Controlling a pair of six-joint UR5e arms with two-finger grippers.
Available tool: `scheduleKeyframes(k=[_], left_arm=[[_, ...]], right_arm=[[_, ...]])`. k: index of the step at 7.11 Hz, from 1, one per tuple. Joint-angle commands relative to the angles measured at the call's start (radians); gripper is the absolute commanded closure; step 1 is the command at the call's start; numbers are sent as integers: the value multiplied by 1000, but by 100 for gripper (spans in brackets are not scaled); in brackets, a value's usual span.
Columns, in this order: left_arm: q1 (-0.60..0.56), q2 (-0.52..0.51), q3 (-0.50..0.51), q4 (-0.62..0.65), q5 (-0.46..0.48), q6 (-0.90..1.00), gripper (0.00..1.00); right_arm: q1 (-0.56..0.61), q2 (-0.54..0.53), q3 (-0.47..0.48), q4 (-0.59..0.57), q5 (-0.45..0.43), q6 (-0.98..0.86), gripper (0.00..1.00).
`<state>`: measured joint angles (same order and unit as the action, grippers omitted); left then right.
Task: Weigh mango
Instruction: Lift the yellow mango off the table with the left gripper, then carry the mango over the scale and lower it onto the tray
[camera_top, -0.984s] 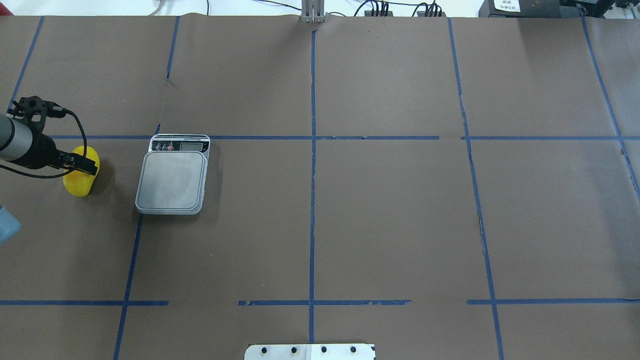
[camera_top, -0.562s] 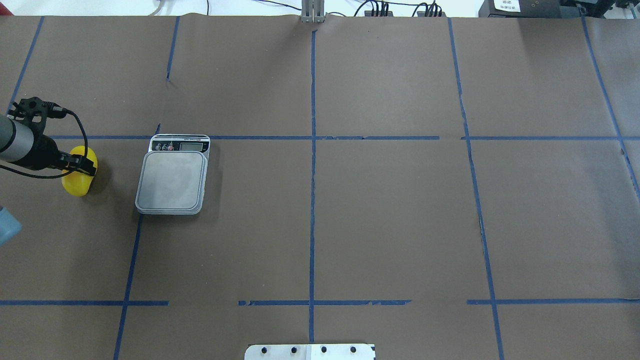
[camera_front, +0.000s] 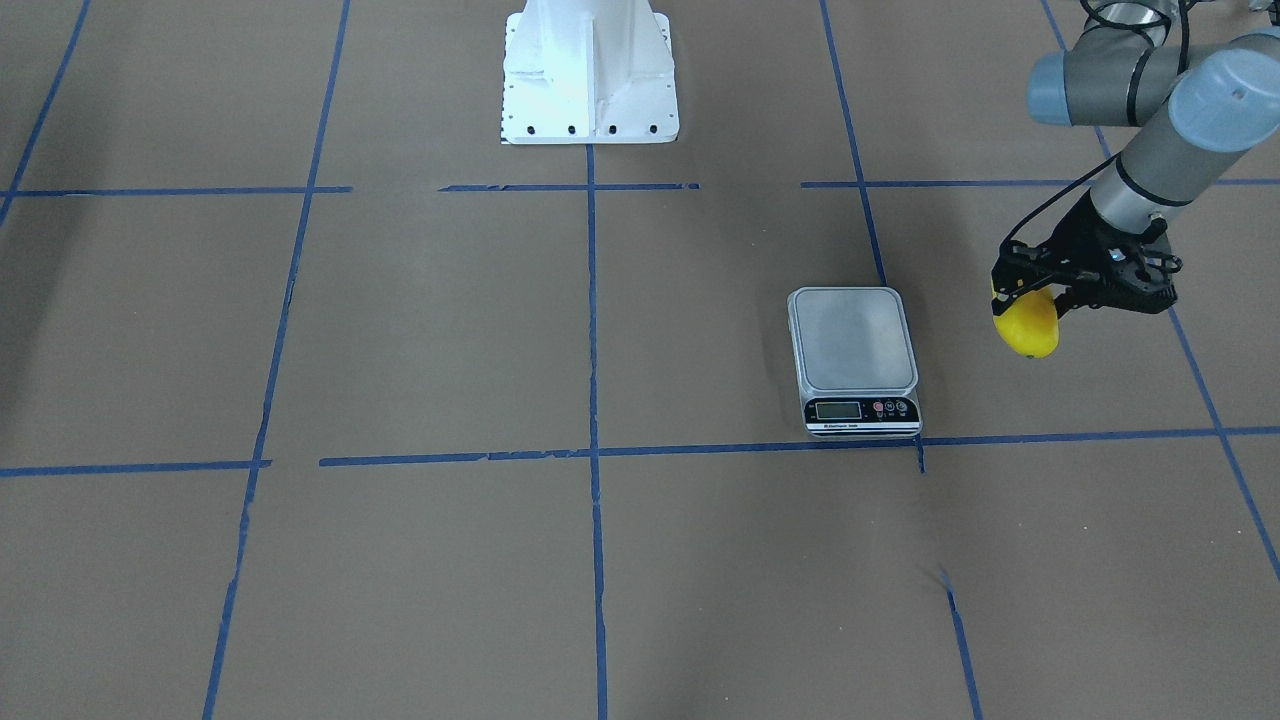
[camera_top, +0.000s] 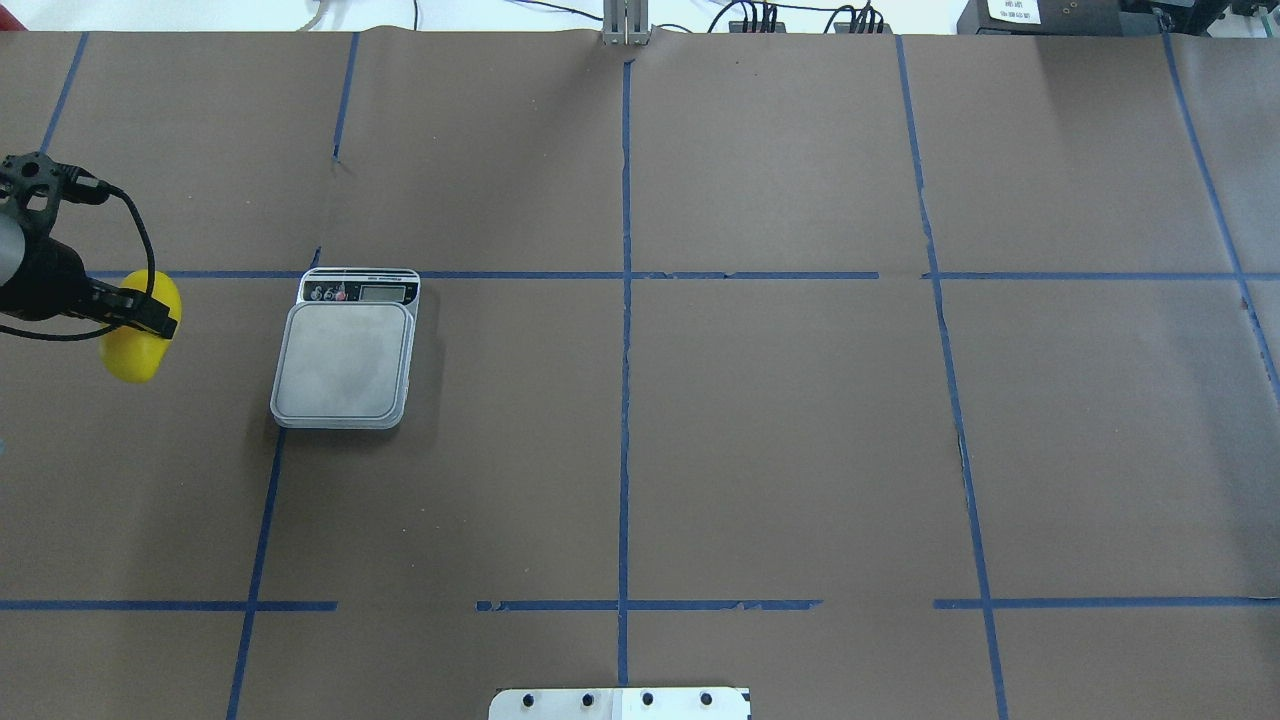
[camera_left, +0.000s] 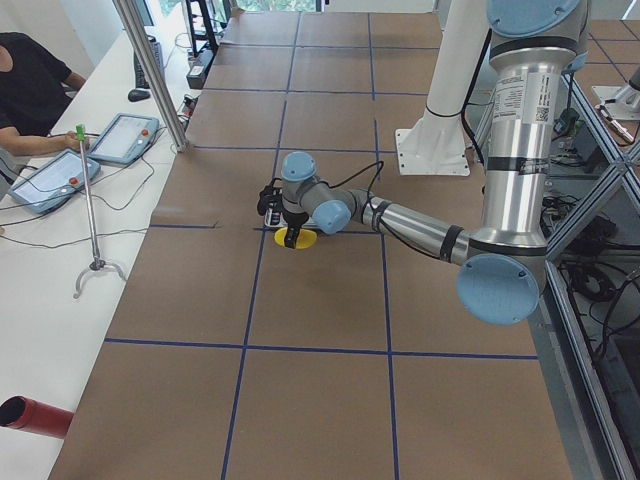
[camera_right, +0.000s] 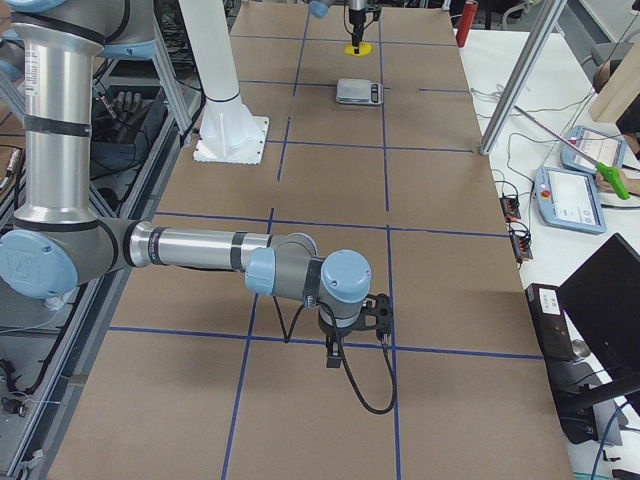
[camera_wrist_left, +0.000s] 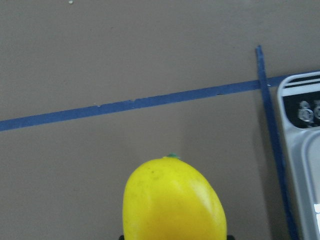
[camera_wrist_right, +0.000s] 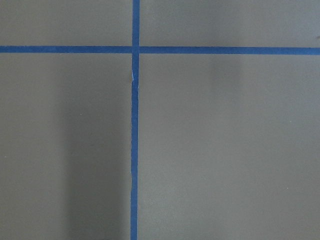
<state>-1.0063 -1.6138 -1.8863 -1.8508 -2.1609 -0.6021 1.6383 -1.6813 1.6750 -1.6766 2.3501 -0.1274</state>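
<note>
Mango held in the left claw, beside the scale.

glossy yellow mango near scale

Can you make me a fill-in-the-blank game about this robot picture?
The mango is colored ____.
The ____ end effector holds the mango.
The tape lines are ____.
The scale has no ____ on it yet.
Missing words: yellow, left, blue, mango.
</note>
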Motion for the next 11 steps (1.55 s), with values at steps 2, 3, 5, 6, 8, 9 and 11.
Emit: scheduleKeyframes(k=[2,3,5,6,8,9,11], left_arm=[[-158,-132,-187,423,-13,110,100],[-157,-153,-204,432,-86,29,100],[1,-237,-202,424,-91,-265,100],[90,-274,-188,424,-73,-365,100],[170,-276,-98,310,36,-416,100],[176,-273,-11,197,39,-432,100],[219,-268,103,55,95,-459,100]], right_arm=[[0,0,0,0,0,0,0],[0,0,-1,0,0,0,0],[0,0,0,0,0,0,0],[0,0,-1,0,0,0,0],[0,0,-1,0,0,0,0],[0,0,0,0,0,-1,0],[0,0,0,0,0,-1,0]])
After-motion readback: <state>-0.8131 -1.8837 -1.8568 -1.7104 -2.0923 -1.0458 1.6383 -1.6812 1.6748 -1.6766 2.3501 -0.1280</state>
